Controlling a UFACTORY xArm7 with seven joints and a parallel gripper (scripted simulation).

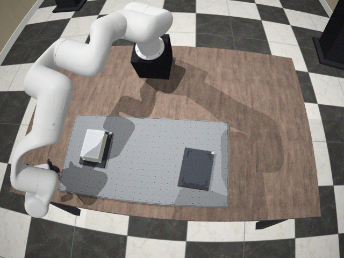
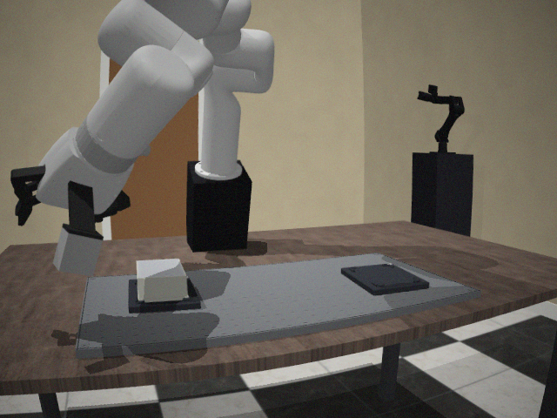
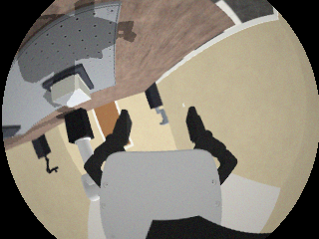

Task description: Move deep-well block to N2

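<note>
The 96-well deep-well block point(image 1: 93, 145) stood upright on plate nest N1 point(image 1: 93, 162), a dark square pad on the grey perforated breadboard point(image 1: 155, 166) that lay on the wooden desk point(image 1: 250, 91). Taking the block as the landmark, plate nest N2 point(image 1: 196, 172) lay well apart from it toward the other end of the breadboard, bare, with 4 small corner locators and a pale mark at 1 corner. A similar pale mark showed beside the block at N1's corner nearest the arm's black pedestal point(image 1: 164, 72). The pedestal stood behind the block, off the breadboard. The white arm point(image 1: 47, 91) curled out past the block and beyond the desk's edge. The hand point(image 3: 161, 126) hung in the air off to the block's outer side, well apart from it and above desk height, pointing away toward the wall. Its 2 dark fingers stood spread wide with nothing between them.
</note>
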